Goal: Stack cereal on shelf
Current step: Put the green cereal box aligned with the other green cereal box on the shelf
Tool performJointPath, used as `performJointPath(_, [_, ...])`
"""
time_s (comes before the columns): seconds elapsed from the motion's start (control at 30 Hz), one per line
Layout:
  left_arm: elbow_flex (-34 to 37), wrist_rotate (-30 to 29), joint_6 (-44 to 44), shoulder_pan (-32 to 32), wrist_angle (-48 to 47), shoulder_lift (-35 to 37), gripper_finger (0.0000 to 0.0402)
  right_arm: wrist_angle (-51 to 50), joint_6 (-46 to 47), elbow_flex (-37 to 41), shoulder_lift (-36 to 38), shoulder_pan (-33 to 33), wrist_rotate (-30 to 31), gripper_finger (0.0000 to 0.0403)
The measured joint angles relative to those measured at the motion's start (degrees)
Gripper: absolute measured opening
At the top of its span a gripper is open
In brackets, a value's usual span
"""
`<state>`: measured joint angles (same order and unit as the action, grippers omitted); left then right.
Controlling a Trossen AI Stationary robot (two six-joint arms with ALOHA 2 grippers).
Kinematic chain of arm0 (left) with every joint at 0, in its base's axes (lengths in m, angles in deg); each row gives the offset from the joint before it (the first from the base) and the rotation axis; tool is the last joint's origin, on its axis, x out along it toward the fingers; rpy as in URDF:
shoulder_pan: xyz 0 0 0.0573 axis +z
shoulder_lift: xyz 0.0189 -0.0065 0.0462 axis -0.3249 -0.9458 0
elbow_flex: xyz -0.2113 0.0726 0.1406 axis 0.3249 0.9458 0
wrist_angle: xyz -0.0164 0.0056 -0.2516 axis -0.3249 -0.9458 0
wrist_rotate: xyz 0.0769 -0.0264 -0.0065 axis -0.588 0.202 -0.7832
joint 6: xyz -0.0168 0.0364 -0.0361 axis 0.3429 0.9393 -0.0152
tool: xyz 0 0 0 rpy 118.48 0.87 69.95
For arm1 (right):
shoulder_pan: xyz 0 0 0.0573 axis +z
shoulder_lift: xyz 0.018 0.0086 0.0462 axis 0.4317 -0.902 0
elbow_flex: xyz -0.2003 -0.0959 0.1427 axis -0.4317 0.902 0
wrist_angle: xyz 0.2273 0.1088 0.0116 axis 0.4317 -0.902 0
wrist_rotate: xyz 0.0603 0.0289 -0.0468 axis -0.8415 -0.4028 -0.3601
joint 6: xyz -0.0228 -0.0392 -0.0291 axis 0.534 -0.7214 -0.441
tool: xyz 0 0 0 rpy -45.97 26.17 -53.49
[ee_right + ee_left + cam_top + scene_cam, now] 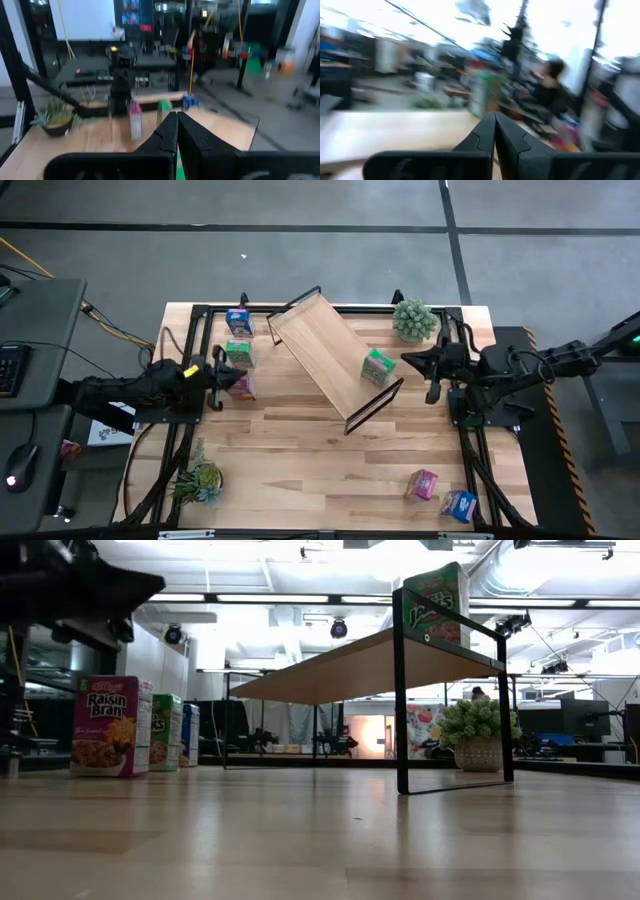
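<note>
The shelf (pixel 330 360) lies slantwise across the table's middle, and one green cereal box (pixel 377 366) stands on its board near the right end (pixel 437 598). A blue box (pixel 238 321), a green box (pixel 238 352) and a pink box (pixel 240 386) stand upright on the table at far left (pixel 108 727). A pink box (pixel 422 484) and a blue box (pixel 459 505) lie near the right corner. My left gripper (pixel 216 375) hovers beside the pink box, shut (pixel 494 119). My right gripper (pixel 408 360) sits just right of the shelf's green box, shut (pixel 176 117).
A potted plant (pixel 414 319) stands at the far right, close to my right arm. Another plant (pixel 200 480) sits near the left corner. Black frame rails (pixel 470 450) run along the table's sides. Bare planks (pixel 320 470) lie in front of the shelf.
</note>
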<state>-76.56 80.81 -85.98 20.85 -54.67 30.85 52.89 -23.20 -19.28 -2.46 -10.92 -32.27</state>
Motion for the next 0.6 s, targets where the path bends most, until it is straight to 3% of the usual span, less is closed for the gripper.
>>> performJointPath(0.17, [-8.15, -13.13, 4.17, 2.02, -9.74, -4.24, 0.0038, 1.93, -2.86, 0.49, 0.38, -0.02, 1.83, 0.0000])
performJointPath(0.3, [-19.59, -13.89, 4.64, 6.48, -20.92, -14.23, 0.0100, 1.49, -3.79, 0.49, 0.25, -0.04, 3.68, 0.0000])
performJointPath(0.6, [-45.74, -12.31, -0.58, 19.38, -58.65, -44.78, 0.0244, 0.99, -5.17, 0.49, -0.06, -0.02, 4.79, 0.0000])
